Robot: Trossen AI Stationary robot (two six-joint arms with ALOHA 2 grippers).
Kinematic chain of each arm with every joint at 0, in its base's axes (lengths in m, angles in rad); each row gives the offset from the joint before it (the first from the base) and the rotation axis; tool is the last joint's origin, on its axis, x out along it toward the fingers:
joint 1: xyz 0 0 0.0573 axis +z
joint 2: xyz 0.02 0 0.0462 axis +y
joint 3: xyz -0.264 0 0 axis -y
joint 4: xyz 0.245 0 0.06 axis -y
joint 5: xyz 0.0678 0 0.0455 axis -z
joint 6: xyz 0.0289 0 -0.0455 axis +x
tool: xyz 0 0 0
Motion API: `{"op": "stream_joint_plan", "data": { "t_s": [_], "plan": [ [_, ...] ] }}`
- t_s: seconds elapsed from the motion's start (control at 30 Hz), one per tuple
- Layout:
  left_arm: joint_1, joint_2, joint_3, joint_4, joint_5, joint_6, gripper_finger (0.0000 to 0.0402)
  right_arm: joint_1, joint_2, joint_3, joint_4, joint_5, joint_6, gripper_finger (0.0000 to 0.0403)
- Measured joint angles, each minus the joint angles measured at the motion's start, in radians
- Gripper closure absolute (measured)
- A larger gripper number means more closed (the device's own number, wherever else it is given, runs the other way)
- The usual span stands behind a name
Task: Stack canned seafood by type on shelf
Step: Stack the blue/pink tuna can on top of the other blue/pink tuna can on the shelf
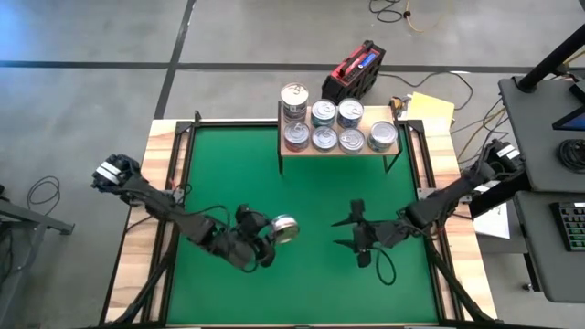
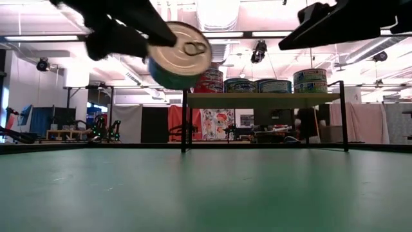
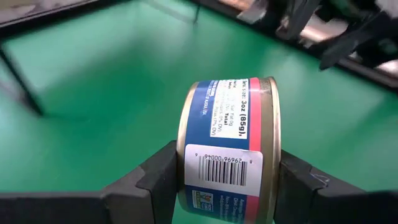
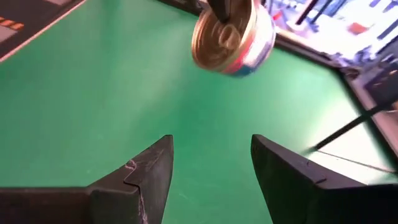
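Note:
A gold-rimmed can (image 3: 227, 130) with a blue and pink label hangs above the green mat (image 1: 302, 196), left of centre, and my left gripper (image 1: 272, 236) is shut on it. Its pull-tab lid (image 2: 183, 48) faces the near right. My right gripper (image 1: 355, 233) hovers open over the mat's right half, its fingers (image 4: 152, 168) apart with nothing between them; the held can (image 4: 233, 37) shows ahead of it. The shelf (image 1: 379, 112) stands at the mat's far edge with several cans on it, among them a stack of two at its left end (image 1: 294, 96). My left gripper pinches the can by its two flat ends, one finger (image 3: 163, 180) on one end and the other (image 3: 293, 180) on the opposite end (image 3: 272, 155). The fingers come nearly level from the table's left. The can lies on its side in the hold, clear of the mat.
A red and black box (image 1: 355, 71) and yellow paper (image 1: 431, 108) lie behind the shelf. The mat has a wooden border (image 1: 160, 174). A desk with a keyboard (image 1: 567, 224) stands at the right. Open green mat lies between the grippers and the shelf.

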Motion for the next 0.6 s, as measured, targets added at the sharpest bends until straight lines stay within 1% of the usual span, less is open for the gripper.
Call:
{"op": "stream_joint_plan", "data": {
  "t_s": [0.07, 0.17, 0.27, 0.33, 0.4, 0.43, 0.53, 0.6],
  "plan": [
    [0.027, 0.000, -0.069, 0.170, 0.043, 0.070, 0.0228, 0.020, 0.000, 0.000, 0.003, 0.046, -0.015, 0.0197],
    [0.063, 0.001, -0.185, 0.456, 0.106, 0.120, 0.0228, 0.046, 0.000, 0.000, 0.002, 0.127, -0.044, 0.0197],
    [0.097, 0.010, -0.292, 0.774, 0.176, 0.125, 0.0228, 0.067, 0.000, 0.001, 0.004, 0.192, -0.093, 0.0197],
    [0.118, 0.020, -0.348, 0.939, 0.229, 0.107, 0.0228, 0.077, 0.000, 0.009, 0.003, 0.221, -0.136, 0.0197],
    [0.137, 0.026, -0.387, 1.034, 0.269, 0.018, 0.0228, 0.081, 0.000, 0.020, 0.004, 0.238, -0.189, 0.0197],
    [0.147, 0.026, -0.400, 1.048, 0.281, -0.046, 0.0228, 0.083, 0.000, 0.026, 0.003, 0.238, -0.219, 0.0197],
    [0.171, 0.036, -0.427, 1.043, 0.327, -0.236, 0.0228, 0.083, 0.000, 0.049, 0.001, 0.238, -0.331, 0.0197],
    [0.185, 0.047, -0.443, 1.045, 0.368, -0.335, 0.0228, 0.083, 0.000, 0.063, 0.001, 0.237, -0.415, 0.0197]
  ]
}}
